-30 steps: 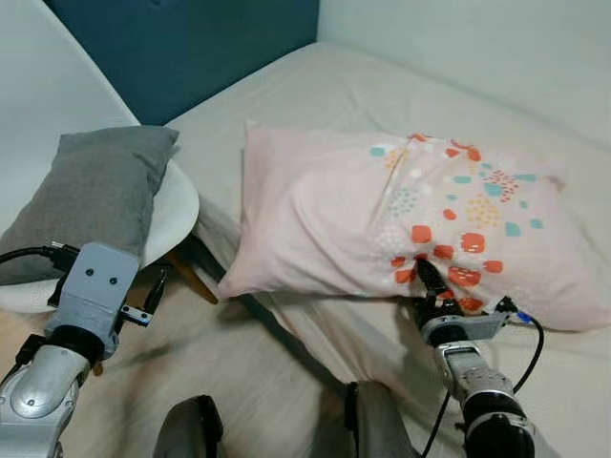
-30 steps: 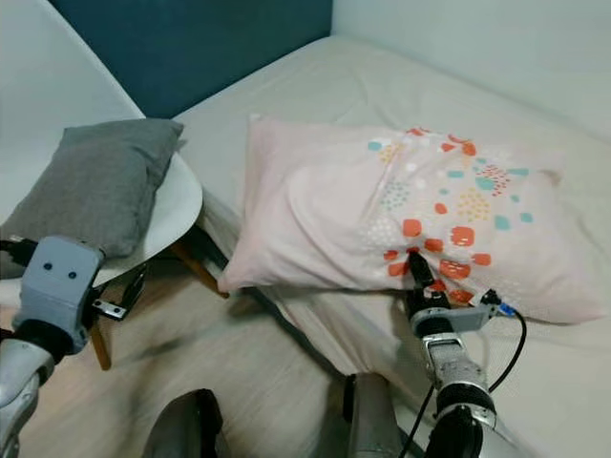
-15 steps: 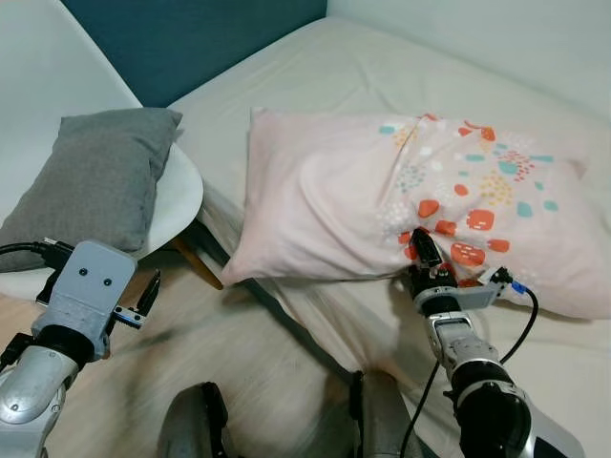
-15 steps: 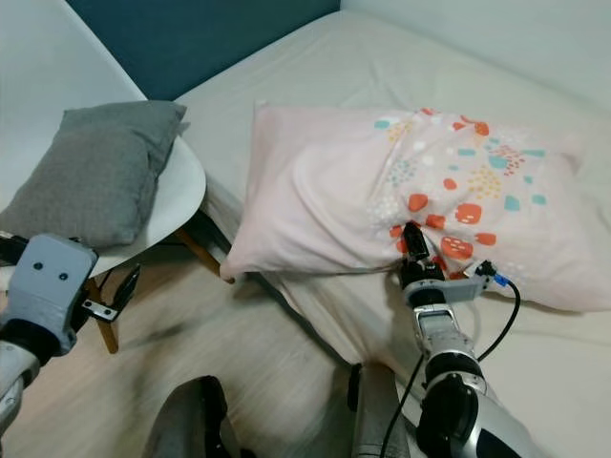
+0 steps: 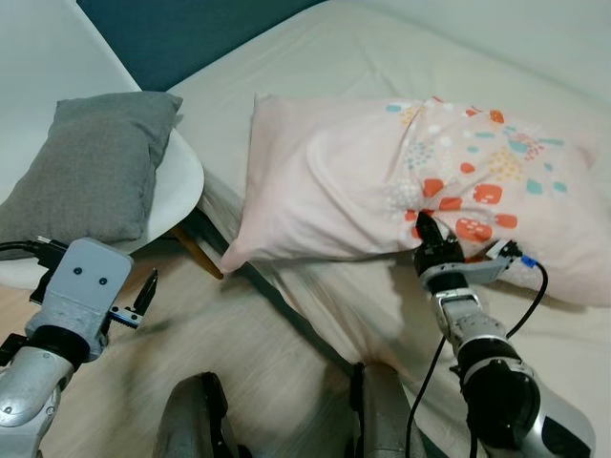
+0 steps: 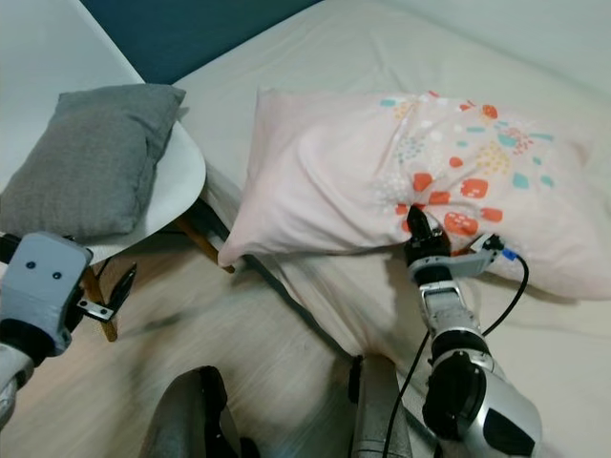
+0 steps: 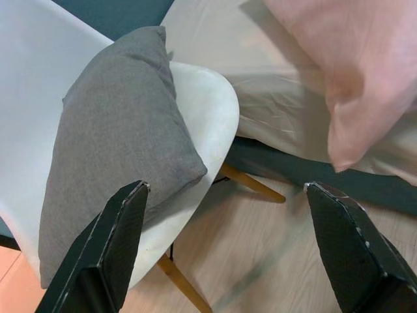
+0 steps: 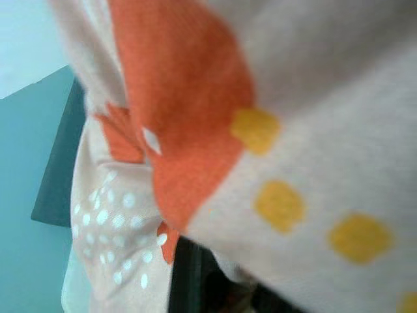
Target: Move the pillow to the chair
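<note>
While the pink pillow (image 5: 382,191) lies on the bed (image 5: 382,57), its patterned end to our right and its plain corner hanging over the bed's edge toward the chair (image 5: 181,186), we judge ourselves at the grasping step. Our right gripper (image 5: 427,232) is pressed into the pillow's near edge, at the orange patches; the cloth crowds its wrist camera, and we cannot tell whether the fingers have closed on the fabric or merely push against it. Our left gripper (image 7: 228,241) hangs low over the wooden floor (image 5: 258,363) beside the chair, its fingers (image 7: 117,241) spread wide and holding nothing. The next move, as we judge it, calls for a sure pinch on the cover, then a lift and a swing leftward across the gap between bed and chair; the pillow is large and soft, so it will likely sag and drag, and the left gripper may need to take the near corner. What stands in the way is the grey cushion (image 5: 91,162), which already takes up most of the seat, leaving little bare room.
</note>
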Tool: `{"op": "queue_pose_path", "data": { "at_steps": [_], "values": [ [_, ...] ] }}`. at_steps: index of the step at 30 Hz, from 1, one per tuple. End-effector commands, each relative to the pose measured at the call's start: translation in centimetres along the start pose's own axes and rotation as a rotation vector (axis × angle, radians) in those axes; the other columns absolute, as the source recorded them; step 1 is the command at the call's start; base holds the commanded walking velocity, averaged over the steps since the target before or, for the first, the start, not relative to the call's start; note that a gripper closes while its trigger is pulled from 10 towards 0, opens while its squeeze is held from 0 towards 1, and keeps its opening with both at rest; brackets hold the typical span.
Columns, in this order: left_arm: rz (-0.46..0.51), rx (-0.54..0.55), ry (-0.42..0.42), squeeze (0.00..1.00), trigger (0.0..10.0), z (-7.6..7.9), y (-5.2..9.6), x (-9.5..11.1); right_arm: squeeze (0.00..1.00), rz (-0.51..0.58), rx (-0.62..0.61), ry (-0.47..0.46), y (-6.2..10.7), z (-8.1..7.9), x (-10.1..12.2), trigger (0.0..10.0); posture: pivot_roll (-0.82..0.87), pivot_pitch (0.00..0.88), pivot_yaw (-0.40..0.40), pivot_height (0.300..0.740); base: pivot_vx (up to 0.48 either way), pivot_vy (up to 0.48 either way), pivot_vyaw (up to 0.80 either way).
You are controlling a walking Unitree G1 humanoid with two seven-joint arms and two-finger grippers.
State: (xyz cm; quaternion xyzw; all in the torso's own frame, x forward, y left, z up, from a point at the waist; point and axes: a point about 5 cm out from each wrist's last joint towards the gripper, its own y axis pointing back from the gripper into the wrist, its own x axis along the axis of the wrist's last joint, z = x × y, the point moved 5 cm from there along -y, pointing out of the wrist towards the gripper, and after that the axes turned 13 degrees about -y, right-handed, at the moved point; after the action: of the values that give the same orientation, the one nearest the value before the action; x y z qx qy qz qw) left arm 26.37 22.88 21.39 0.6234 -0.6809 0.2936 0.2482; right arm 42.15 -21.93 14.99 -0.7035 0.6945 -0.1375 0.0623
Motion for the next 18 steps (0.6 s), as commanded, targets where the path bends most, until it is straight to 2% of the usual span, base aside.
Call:
{"op": "queue_pose_path", "data": {
  "at_steps": [1, 5, 6, 7, 8, 9, 10, 11, 12, 15, 16, 17, 18],
  "values": [
    [-0.021, -0.001, -0.011, 0.0, 10.0, 0.1, 0.0, -0.4, 0.0, -0.023, 0.015, 0.05, -0.5, -0.6, -0.1, 0.0, 0.08, 0.289, -0.036, 0.491, 0.0, 0.0, 0.0],
    [-0.018, 0.005, -0.006, 0.0, 10.0, 0.2, -0.2, -0.4, 0.0, -0.05, 0.027, 0.095, -1.1, -1.4, -0.3, 0.0, 0.07, 0.286, -0.037, 0.491, 0.0, 0.0, 0.0],
    [-0.016, 0.017, 0.014, 0.0, 10.0, 0.2, -0.6, -0.4, 0.0, -0.089, 0.076, 0.13, -1.8, -2.7, -0.8, 0.0, 0.05, 0.246, -0.047, 0.491, 0.0, 0.0, 0.0],
    [-0.016, 0.017, 0.014, 0.0, 10.0, 0.2, -0.6, -0.4, 0.0, -0.089, 0.076, 0.13, -1.8, -2.7, -0.8, 0.0, 0.05, 0.246, -0.047, 0.491, 0.0, 0.0, 0.0],
    [-0.022, 0.036, 0.047, 0.0, 10.0, 0.2, -1.0, -0.4, 0.0, -0.14, 0.153, 0.159, -2.6, -4.6, -1.3, 0.0, 0.04, 0.235, -0.048, 0.491, 0.0, 0.0, 0.0],
    [-0.022, 0.036, 0.047, 0.0, 10.0, 0.2, -1.0, -0.4, 0.0, -0.14, 0.153, 0.159, -2.6, -4.6, -1.3, 0.0, 0.04, 0.235, -0.048, 0.491, 0.0, 0.0, 0.0],
    [-0.029, 0.052, 0.099, 0.0, 10.0, 0.4, -1.5, -0.5, 0.0, -0.196, 0.248, 0.171, -3.2, -6.9, -2.1, 0.0, 0.03, 0.209, -0.052, 0.491, 0.0, 0.0, 0.0],
    [-0.029, 0.052, 0.099, 0.0, 10.0, 0.4, -1.5, -0.5, 0.0, -0.196, 0.248, 0.171, -3.2, -6.9, -2.1, 0.0, 0.03, 0.209, -0.052, 0.491, 0.0, 0.0, 0.0],
    [-0.043, 0.06, 0.151, 0.0, 10.0, 0.9, -2.0, -0.6, 0.0, -0.245, 0.344, 0.184, -3.7, -9.3, -2.7, 0.0, 0.02, 0.174, -0.055, 0.496, 0.0, 0.0, 0.0],
    [-0.043, 0.06, 0.151, 0.0, 10.0, 0.9, -2.0, -0.6, 0.0, -0.245, 0.344, 0.184, -3.7, -9.3, -2.7, 0.0, 0.02, 0.174, -0.055, 0.496, 0.0, 0.0, 0.0],
    [-0.064, 0.068, 0.269, 0.0, 10.0, 2.2, -3.1, -0.7, 0.0, -0.288, 0.48, 0.175, -4.2, -13.2, -3.6, 0.0, -0.01, 0.109, -0.062, 0.506, 0.0, 0.0, 0.0],
    [-0.069, 0.068, 0.302, 0.0, 10.0, 2.6, -3.4, -0.6, 0.0, -0.296, 0.513, 0.171, -4.3, -14.3, -3.9, 0.0, -0.01, 0.109, -0.062, 0.511, 0.0, 0.0, 0.0],
    [-0.069, 0.068, 0.302, 0.0, 10.0, 2.6, -3.4, -0.6, 0.0, -0.296, 0.513, 0.171, -4.3, -14.3, -3.9, 0.0, -0.01, 0.109, -0.062, 0.511, 0.0, 0.0, 0.0]
  ]
}}
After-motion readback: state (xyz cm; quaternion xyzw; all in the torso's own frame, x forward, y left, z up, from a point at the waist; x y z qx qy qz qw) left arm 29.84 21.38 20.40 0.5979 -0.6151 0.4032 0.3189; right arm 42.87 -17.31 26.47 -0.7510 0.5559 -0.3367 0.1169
